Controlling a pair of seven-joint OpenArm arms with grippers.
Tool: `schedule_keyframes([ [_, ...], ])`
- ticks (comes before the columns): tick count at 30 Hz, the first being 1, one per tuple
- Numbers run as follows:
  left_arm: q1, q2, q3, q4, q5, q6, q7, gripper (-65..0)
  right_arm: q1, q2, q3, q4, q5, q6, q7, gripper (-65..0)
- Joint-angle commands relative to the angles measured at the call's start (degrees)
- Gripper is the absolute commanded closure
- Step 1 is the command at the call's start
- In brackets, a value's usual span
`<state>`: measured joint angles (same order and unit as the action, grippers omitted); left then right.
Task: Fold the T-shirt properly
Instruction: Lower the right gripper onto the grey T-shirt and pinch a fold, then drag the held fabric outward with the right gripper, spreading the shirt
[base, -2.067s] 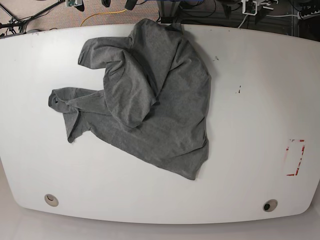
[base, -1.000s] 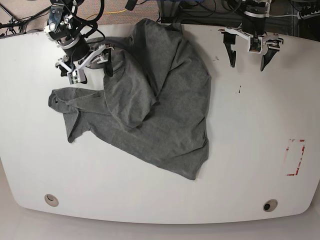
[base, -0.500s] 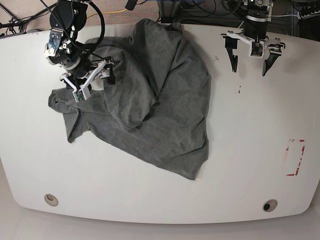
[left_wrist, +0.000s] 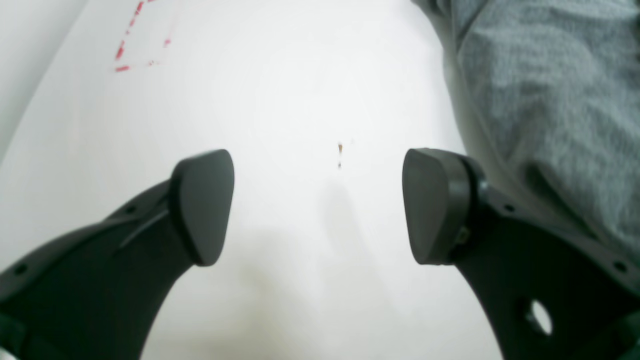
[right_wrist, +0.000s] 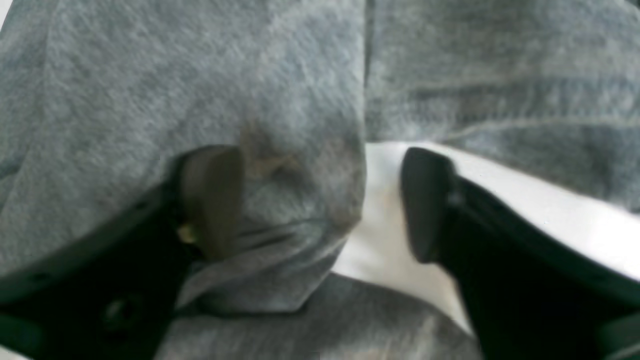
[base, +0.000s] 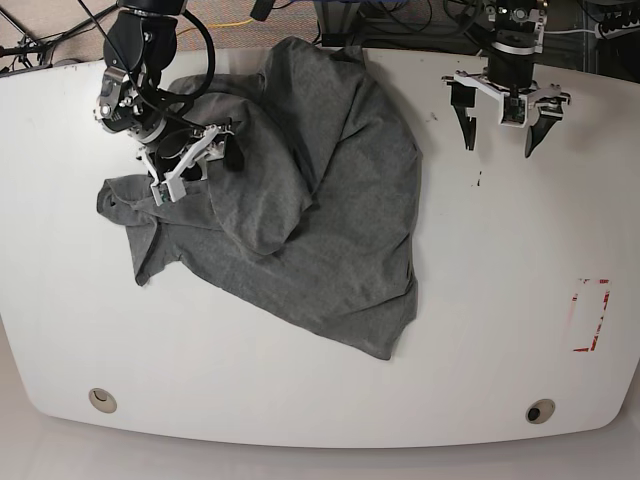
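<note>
The grey T-shirt lies crumpled on the white table, left of centre, with one sleeve bunched at its left end. My right gripper is down on the shirt's upper left part. In the right wrist view this gripper is open, and a fold of the T-shirt sits between its fingers, against the left pad. My left gripper hangs open over bare table right of the shirt. In its own view, the left gripper holds nothing, and the T-shirt edge lies at the upper right.
Red tape marks sit near the table's right edge and show in the left wrist view as red tape marks. A small dark speck lies below the left gripper. Two round holes are near the front edge. Cables run behind the far edge.
My right gripper has come down and to the right onto the shirt's upper left part. The left gripper has come out over the table. The shirt has barely moved.
</note>
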<state>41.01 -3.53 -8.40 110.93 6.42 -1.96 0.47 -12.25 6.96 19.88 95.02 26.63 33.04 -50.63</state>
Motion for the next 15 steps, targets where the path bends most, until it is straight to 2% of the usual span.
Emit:
schedule_keyframes([
  [1, 0.2, -0.3, -0.1, 1.0, -0.1, 0.3, -1.6, -49.3, -0.1, 0.3, -1.6, 0.6, 0.1, 0.1, -0.3, -32.7],
  [3, -0.1, -0.3, -0.1, 1.0, -0.1, 0.3, -1.6, -49.3, -0.5, 0.3, -2.1, 0.8, 0.1, 0.1, -0.3, -21.4],
  [5, -1.1, -0.1, 0.0, 1.0, -0.1, 0.3, -1.6, -49.4, -1.0, 0.3, -2.1, 1.0, 0.2, 0.1, -0.3, -6.3],
  [6, -1.4, 0.0, 0.0, 1.0, -0.1, 0.4, -1.6, -49.4, -1.2, 0.3, -2.1, 1.5, 0.2, 0.1, -0.3, -1.1],
  [9, -1.8, 0.1, 0.0, 1.0, -0.3, 0.5, -0.9, -49.6, -3.4, 0.3, -1.9, 5.1, 0.2, 0.1, -0.3, 0.0],
  [15, -6.5, 0.1, 0.1, 1.1, -0.5, 0.4, 7.5, -49.7, -9.5, 0.4, 1.4, 17.6, 0.2, 0.1, -0.3, 0.0],
])
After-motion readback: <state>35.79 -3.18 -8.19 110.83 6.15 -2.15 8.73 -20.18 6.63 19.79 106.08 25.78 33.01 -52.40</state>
